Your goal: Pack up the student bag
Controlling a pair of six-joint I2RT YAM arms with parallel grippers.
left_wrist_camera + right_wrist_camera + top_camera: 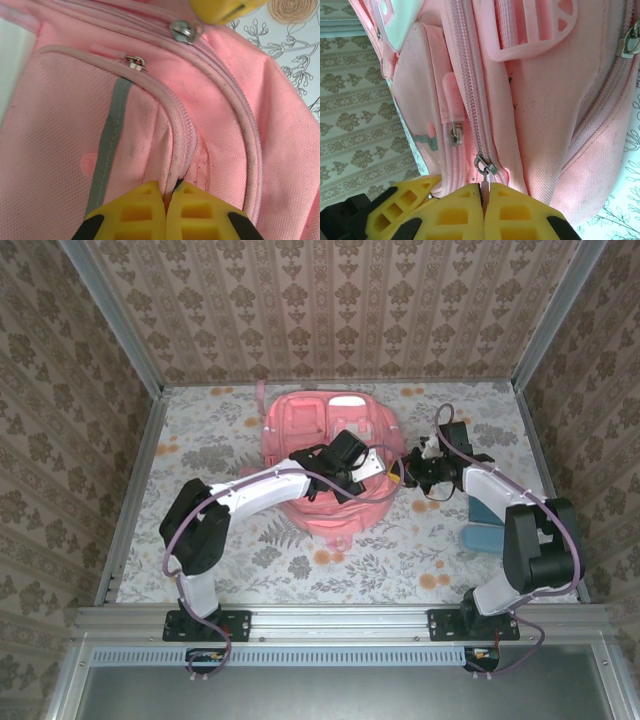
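The student bag (310, 430), a salmon-pink backpack, lies in the middle of the table with its zipped pockets facing up. My left gripper (167, 192) is shut, its yellow fingers pinching a fold of the bag's fabric (180, 150) along a zip seam. My right gripper (484, 192) is shut on the small pink zipper pull (483, 186), just below its metal slider (485, 164). From above, the two grippers meet at the bag's right edge, the left gripper (385, 472) right beside the right gripper (407, 478). The zip above the slider is shut.
A teal case (490, 520) lies on the floral table (220, 550) by the right arm. Metal rails and patterned walls fence the table on three sides. A second slider (135, 62) sits on the front pocket near the grey stripe (107, 145).
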